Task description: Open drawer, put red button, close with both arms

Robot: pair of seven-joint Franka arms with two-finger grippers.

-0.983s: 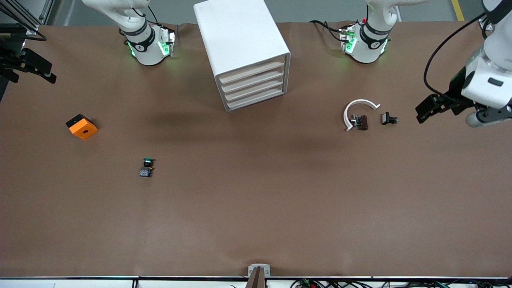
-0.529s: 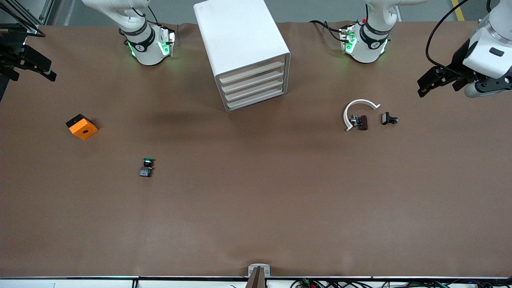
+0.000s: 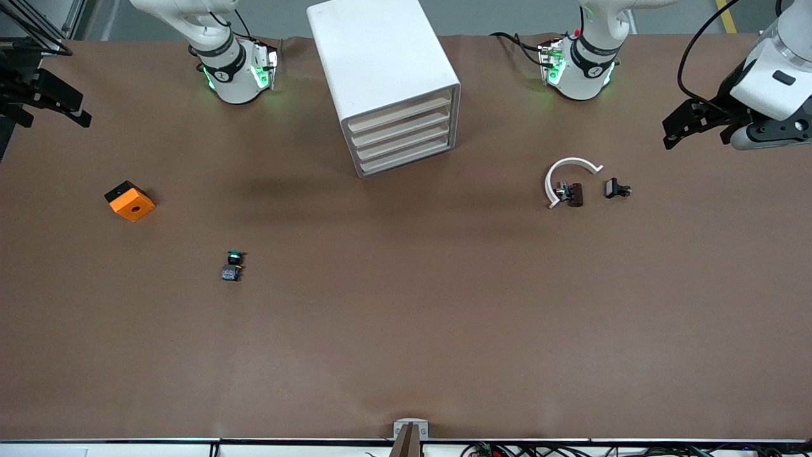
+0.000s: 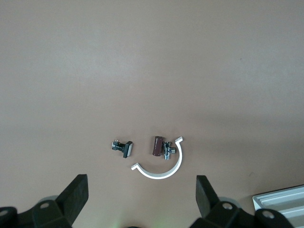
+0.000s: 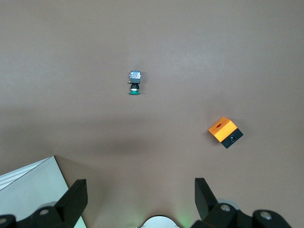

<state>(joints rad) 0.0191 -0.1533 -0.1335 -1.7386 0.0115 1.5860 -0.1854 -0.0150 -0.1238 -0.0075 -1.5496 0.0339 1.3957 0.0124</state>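
Left pincer hangs with its jaws spread and empty over the tabletop's edge at the left arm's end. Right pincer is likewise spread and empty over the other end. The white drawer cabinet stands shut between the bases. No red button shows. A green-capped switch, orange block, white curved clip, brown part and black part lie about.
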